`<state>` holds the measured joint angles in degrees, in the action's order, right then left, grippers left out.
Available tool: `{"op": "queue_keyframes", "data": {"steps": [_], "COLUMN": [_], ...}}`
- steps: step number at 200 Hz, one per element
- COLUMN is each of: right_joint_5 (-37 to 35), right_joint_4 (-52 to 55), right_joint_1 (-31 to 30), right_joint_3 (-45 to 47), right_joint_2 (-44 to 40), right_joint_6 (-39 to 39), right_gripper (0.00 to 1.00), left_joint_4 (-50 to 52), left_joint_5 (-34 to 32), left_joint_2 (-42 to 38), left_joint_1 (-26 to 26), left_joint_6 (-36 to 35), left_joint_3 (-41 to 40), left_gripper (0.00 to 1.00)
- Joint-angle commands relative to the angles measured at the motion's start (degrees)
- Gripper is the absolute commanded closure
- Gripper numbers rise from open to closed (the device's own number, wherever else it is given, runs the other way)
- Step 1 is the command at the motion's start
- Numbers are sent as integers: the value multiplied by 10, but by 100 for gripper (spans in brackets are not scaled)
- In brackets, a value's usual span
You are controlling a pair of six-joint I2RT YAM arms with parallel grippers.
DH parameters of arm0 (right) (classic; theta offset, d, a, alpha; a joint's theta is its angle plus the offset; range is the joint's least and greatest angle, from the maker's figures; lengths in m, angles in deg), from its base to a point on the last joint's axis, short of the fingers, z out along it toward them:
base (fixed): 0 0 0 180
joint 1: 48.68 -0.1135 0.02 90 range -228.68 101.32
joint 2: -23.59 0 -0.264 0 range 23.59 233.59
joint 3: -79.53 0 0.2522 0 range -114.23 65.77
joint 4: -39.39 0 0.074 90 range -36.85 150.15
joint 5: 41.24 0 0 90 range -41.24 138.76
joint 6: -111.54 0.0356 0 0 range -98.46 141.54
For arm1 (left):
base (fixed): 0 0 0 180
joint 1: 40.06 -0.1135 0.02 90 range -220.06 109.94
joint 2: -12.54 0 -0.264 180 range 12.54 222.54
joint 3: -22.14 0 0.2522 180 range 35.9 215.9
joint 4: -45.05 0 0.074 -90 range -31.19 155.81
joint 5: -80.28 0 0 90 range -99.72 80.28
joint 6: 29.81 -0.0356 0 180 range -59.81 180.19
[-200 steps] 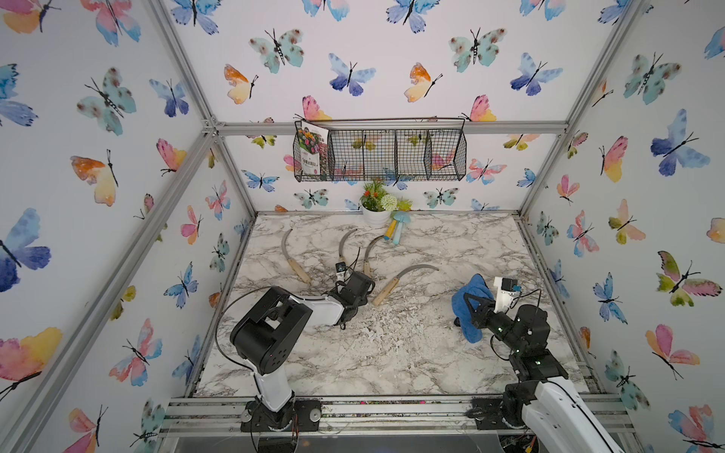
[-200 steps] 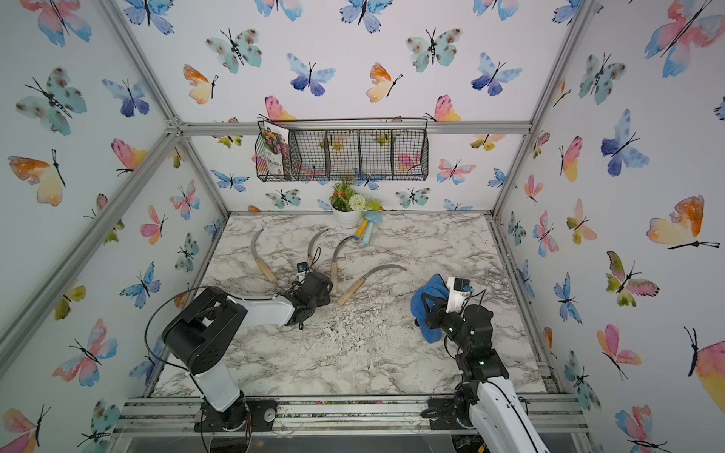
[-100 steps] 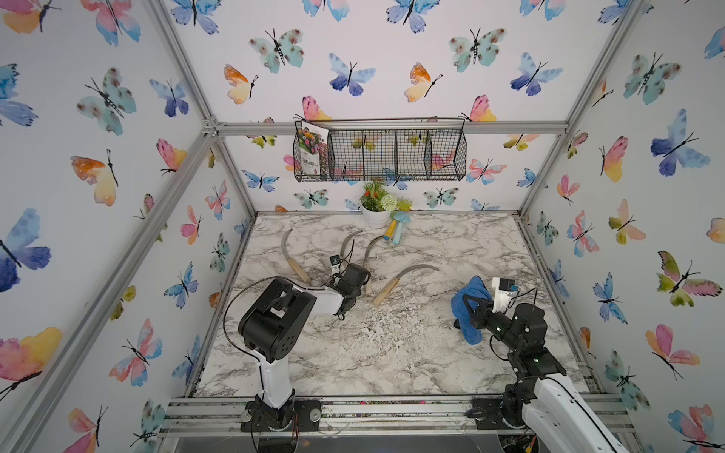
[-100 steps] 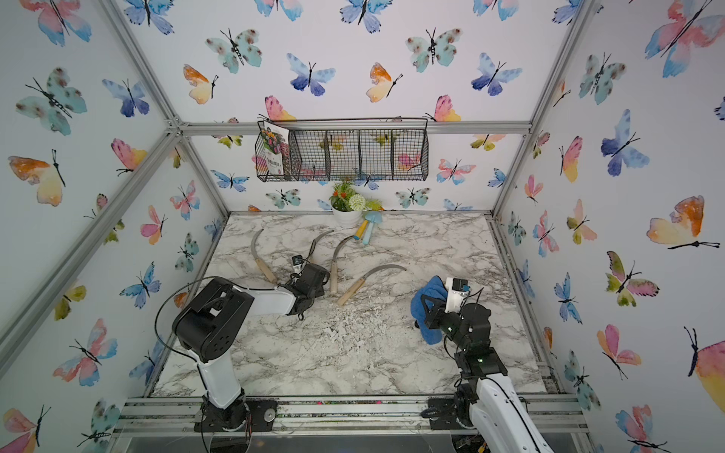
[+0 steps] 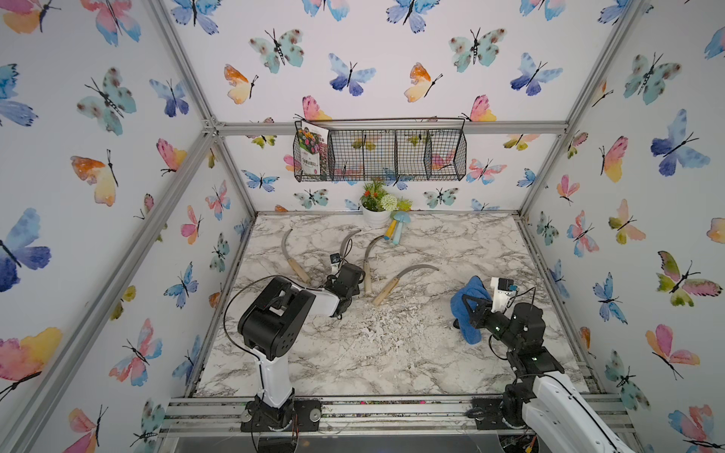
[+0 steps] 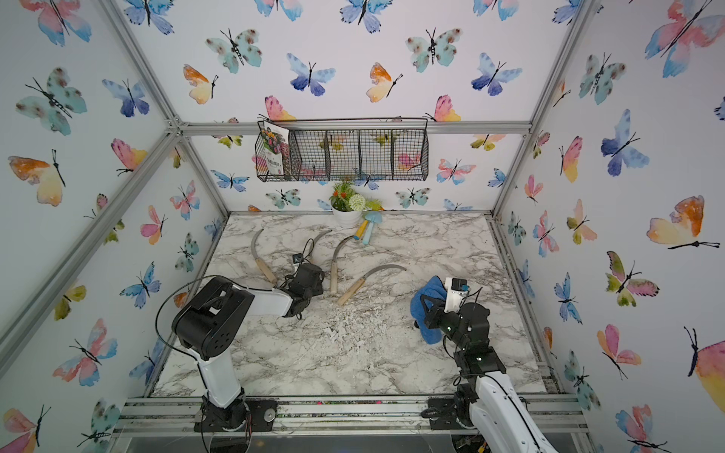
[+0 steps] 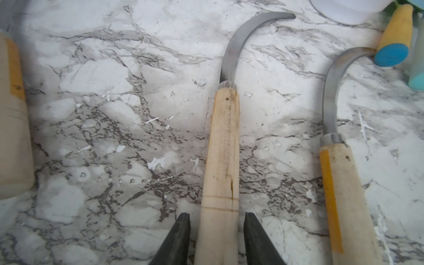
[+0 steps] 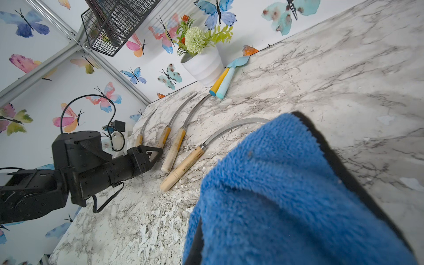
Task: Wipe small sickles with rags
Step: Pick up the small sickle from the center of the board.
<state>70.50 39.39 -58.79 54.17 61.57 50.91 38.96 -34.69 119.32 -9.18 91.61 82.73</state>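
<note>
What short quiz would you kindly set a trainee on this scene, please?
1. How many sickles lie on the marble table?
2. True or false: the right claw grips the blue rag.
3. The left claw straddles: A) a sickle's wooden handle; B) a sickle's blade; C) the rag.
Key: 1 four; 2 true; 3 A.

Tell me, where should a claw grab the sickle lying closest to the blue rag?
By its wooden handle, from above near the butt end. The sickle nearest the rag lies flat; its handle is straight and thick, while the blade is thin and curved.
</note>
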Motion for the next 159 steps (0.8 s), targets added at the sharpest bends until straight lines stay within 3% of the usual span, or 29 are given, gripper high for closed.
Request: {"op": "queue_keyframes", "data": {"steps": [1,30,60,90,115,138,159], "right_joint_5": [6,14,21,26,44,56,54], "right_joint_4": [-12,-20,-8,-19,7,19,93], "right_joint_1": [2,2,2,2,1,0,-1], "right_joint_3": [2,4,-2,-4,-37,-44,-81], "right_joint_2": [-8,-11,-17,-19,-18,-45,-70], "right_joint_6": [-1,9,8,23,30,51,44], "right_gripper": [97,97,98,97,98,98,98], "left_joint_4": [18,10,24,48,53,-26,-74], "left_joint_5": [34,39,25,19,71,92,92], "left_joint_2": [-3,-18,-64,-164,-271,-359,-371], "left_joint_1": [-1,-1,-1,-1,3,51,118], "left_joint_6": [-16,-19,-24,-53,-123,-175,-234], "left_joint_3": [-22,-39,-58,-83,-105,-163,-169], "left_gripper": [76,84,100,100,100,100,100]}}
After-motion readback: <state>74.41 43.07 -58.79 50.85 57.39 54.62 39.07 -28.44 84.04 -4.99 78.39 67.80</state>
